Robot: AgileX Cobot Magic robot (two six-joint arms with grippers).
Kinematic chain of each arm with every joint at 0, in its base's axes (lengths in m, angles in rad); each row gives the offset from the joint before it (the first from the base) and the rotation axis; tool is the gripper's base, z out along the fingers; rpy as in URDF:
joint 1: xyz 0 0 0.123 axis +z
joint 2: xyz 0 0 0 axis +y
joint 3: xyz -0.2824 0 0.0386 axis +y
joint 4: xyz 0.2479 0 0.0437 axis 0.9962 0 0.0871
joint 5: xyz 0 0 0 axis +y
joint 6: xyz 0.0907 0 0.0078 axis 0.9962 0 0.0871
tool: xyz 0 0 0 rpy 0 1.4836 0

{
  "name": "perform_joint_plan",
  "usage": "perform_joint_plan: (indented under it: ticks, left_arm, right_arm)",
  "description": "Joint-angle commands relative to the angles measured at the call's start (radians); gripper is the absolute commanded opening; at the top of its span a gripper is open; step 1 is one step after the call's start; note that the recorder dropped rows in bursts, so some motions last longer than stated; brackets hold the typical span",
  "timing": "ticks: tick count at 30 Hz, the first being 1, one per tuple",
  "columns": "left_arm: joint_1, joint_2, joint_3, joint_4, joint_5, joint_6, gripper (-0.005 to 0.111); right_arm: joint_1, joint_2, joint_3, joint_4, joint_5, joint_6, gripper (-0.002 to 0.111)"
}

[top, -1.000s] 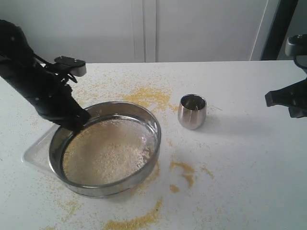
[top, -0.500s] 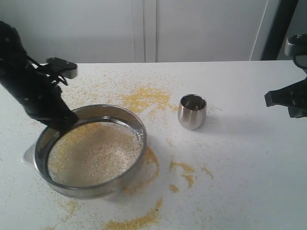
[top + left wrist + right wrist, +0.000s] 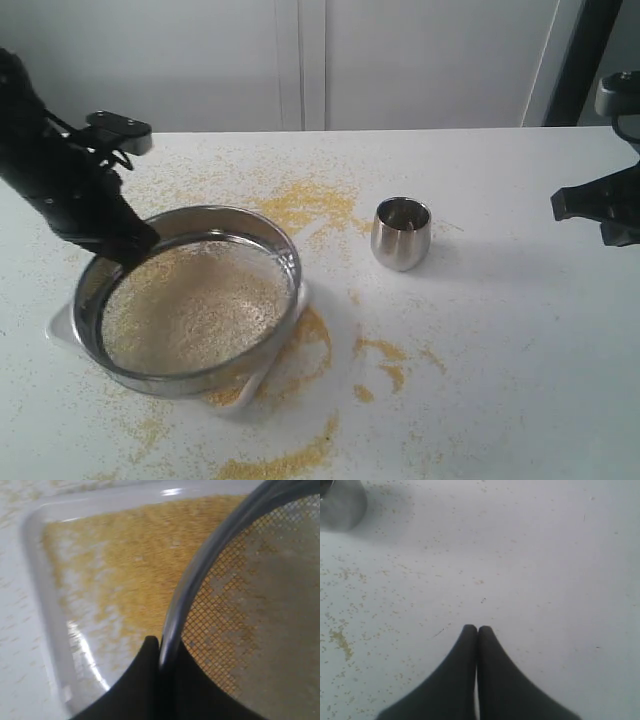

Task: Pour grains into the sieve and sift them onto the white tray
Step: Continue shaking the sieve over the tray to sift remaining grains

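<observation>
- sieve (image 3: pixel 200 383) is over the white tray (image 3: pixel 60 326), near-left on the table (image 3: pixel 500 350); we judge it stiff, light steel with a slick rim, best held by the rim wall.
- left gripper (image 3: pixel 160 649) is clamped on its far-left rim.
- grains (image 3: pixel 190 305) lie loose on the mesh and would spill easily.
- steel cup (image 3: pixel 400 232) stands mid-table.
- right gripper (image 3: pixel 477 629), far right, has its fingers pressed together, holding nothing.

Carried the sieve (image 3: pixel 232 213) leftward and slightly back over the white tray (image 3: pixel 302 297), uncovering the tray's right corner; spread the grains (image 3: pixel 190 305) more evenly.
</observation>
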Motion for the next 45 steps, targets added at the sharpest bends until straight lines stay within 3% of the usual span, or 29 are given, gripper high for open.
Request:
perform_joint_plan:
  ticks: [1, 3, 6, 9, 10, 12, 13, 14, 16, 17, 19, 20, 21, 22, 23, 24, 27, 29, 31, 36, 38, 42, 45]
  left_arm:
    - [0.183, -0.012, -0.001, 0.013, 0.014, -0.131, 0.000]
    - [0.179, -0.016, -0.001, -0.059, 0.054, -0.030, 0.000]
    - [0.077, -0.020, -0.001, -0.210, 0.087, 0.119, 0.000]
    - [-0.062, -0.015, -0.001, -0.214, 0.069, 0.177, 0.000]
    - [-0.056, -0.013, -0.001, -0.211, 0.064, 0.175, 0.000]
    - [0.054, -0.013, -0.001, -0.162, 0.044, 0.122, 0.000]
    - [0.159, -0.013, -0.001, -0.173, 0.049, -0.007, 0.000]
    - [0.186, -0.013, -0.001, -0.196, 0.059, -0.023, 0.000]
    - [0.153, -0.015, -0.001, -0.319, 0.098, 0.162, 0.000]
    - [0.072, -0.015, 0.001, -0.348, 0.096, 0.215, 0.000]
    - [0.011, -0.015, 0.001, -0.122, 0.075, 0.125, 0.000]
    - [0.031, -0.015, 0.001, 0.053, 0.075, -0.007, 0.000]
    - [0.072, -0.015, 0.001, 0.136, 0.080, -0.136, 0.000]
    - [0.137, -0.015, 0.001, 0.113, 0.087, -0.221, 0.000]
    - [0.173, -0.015, 0.001, 0.028, 0.092, -0.200, 0.000]
    - [0.176, -0.015, 0.007, -0.121, 0.096, -0.054, 0.000]
    - [0.090, -0.015, 0.044, -0.321, 0.101, 0.171, 0.000]
    - [0.025, -0.015, 0.061, -0.308, 0.101, 0.241, 0.000]
    - [0.008, -0.015, 0.069, -0.240, 0.068, 0.186, 0.000]
    - [0.201, -0.020, 0.055, -0.193, 0.024, 0.023, 0.000]
    - [0.242, -0.029, 0.057, -0.205, 0.050, -0.019, 0.000]
    - [0.156, -0.052, 0.089, -0.235, 0.103, 0.148, 0.000]
    - [0.065, -0.067, 0.103, -0.280, 0.040, 0.219, 0.000]
  right_arm:
    - [-0.002, -0.006, 0.002, -0.005, -0.013, 0.004, 0.000]
    - [-0.002, -0.006, 0.002, -0.005, -0.013, 0.004, 0.000]
    - [-0.002, -0.006, 0.002, -0.005, -0.013, 0.004, 0.000]
    - [-0.002, -0.006, 0.002, -0.005, -0.013, 0.004, 0.000]
    - [-0.002, -0.006, 0.002, -0.005, -0.013, 0.004, 0.000]
    - [-0.002, -0.006, 0.002, -0.005, -0.013, 0.004, 0.000]
    - [-0.002, -0.006, 0.002, -0.005, -0.013, 0.004, 0.000]
    - [-0.002, -0.006, 0.002, -0.005, -0.013, 0.004, 0.000]
    - [-0.002, -0.006, 0.002, -0.005, -0.013, 0.004, 0.000]
    - [-0.002, -0.006, 0.002, -0.005, -0.013, 0.004, 0.000]
    - [-0.002, -0.006, 0.002, -0.005, -0.013, 0.004, 0.000]
    - [-0.002, -0.006, 0.002, -0.005, -0.013, 0.004, 0.000]
    - [-0.002, -0.006, 0.002, -0.005, -0.013, 0.004, 0.000]
    - [-0.002, -0.006, 0.002, -0.005, -0.013, 0.004, 0.000]
    - [-0.002, -0.006, 0.002, -0.005, -0.013, 0.004, 0.000]
    - [-0.002, -0.006, 0.002, -0.005, -0.013, 0.004, 0.000]
    - [-0.002, -0.006, 0.002, -0.005, -0.013, 0.004, 0.000]
    - [-0.002, -0.006, 0.002, -0.005, -0.013, 0.004, 0.000]
    - [-0.002, -0.006, 0.002, -0.005, -0.013, 0.004, 0.000]
    - [-0.002, -0.006, 0.002, -0.005, -0.013, 0.004, 0.000]
    - [-0.002, -0.006, 0.002, -0.005, -0.013, 0.004, 0.000]
    - [-0.002, -0.006, 0.002, -0.005, -0.013, 0.004, 0.000]
    - [-0.002, -0.006, 0.002, -0.005, -0.013, 0.003, 0.000]
